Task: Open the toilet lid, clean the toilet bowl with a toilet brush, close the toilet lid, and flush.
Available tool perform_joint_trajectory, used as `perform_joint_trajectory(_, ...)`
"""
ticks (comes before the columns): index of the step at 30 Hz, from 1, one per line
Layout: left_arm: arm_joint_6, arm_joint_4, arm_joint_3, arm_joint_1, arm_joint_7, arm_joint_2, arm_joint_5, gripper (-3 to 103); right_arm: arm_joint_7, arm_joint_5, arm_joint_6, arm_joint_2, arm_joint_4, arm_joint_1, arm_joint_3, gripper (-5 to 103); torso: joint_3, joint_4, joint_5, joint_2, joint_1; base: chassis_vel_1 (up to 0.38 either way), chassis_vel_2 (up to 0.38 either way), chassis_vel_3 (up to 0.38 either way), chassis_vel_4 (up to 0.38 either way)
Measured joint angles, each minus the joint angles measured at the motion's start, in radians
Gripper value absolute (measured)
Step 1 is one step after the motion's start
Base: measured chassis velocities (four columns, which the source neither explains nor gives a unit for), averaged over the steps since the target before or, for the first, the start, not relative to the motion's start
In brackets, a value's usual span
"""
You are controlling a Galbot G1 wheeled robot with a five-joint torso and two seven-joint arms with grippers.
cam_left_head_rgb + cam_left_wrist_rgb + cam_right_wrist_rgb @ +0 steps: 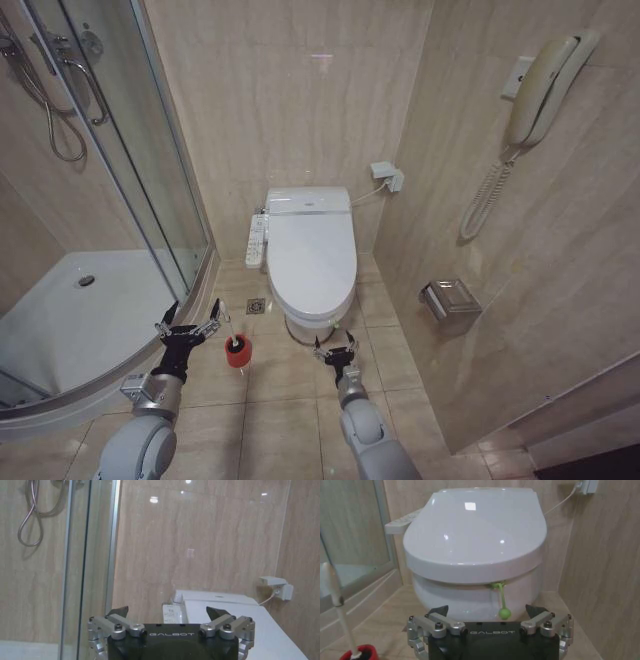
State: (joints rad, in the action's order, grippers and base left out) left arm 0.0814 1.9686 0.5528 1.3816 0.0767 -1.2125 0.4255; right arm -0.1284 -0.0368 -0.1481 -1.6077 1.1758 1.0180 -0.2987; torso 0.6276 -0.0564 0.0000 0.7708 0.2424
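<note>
The toilet lid point(312, 250) lies shut, glossy white, over the toilet bowl point(465, 600) against the back wall. A green pull strip point(501, 600) hangs from the lid's front edge. The toilet brush point(228, 325) stands in its red cup holder point(237, 353) on the floor, to the left of the bowl's front. My left gripper point(188, 328) hovers open just left of the brush and holds nothing. My right gripper point(337, 351) is open low in front of the bowl, facing the green strip. The right wrist view also shows the brush handle point(337, 615).
A curved glass shower enclosure point(150, 180) with a raised tray fills the left side. On the right wall hang a phone point(540, 90) and a paper holder point(450, 300). A button panel point(256, 240) sticks out on the toilet's left. A floor drain point(256, 306) is beside the bowl.
</note>
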Motion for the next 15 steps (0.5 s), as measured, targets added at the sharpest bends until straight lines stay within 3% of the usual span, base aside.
perform_joint_trajectory(11,0.000,0.000,0.000,0.000,0.000,0.000,0.000,100,-0.023,-0.027,-0.081,-0.001,-0.111,-0.043,-0.013,100,0.000,0.0000,0.0001,0.000,0.000,0.000,0.000,0.000,0.000)
perform_joint_trajectory(15,0.000,0.000,0.000,0.000,0.000,0.000,0.000,100,0.004,-0.039,-0.051,-0.001,-0.091,-0.040,-0.025,100,0.000,-0.0001,0.0000,0.000,0.000,0.000,0.000,0.000,0.000)
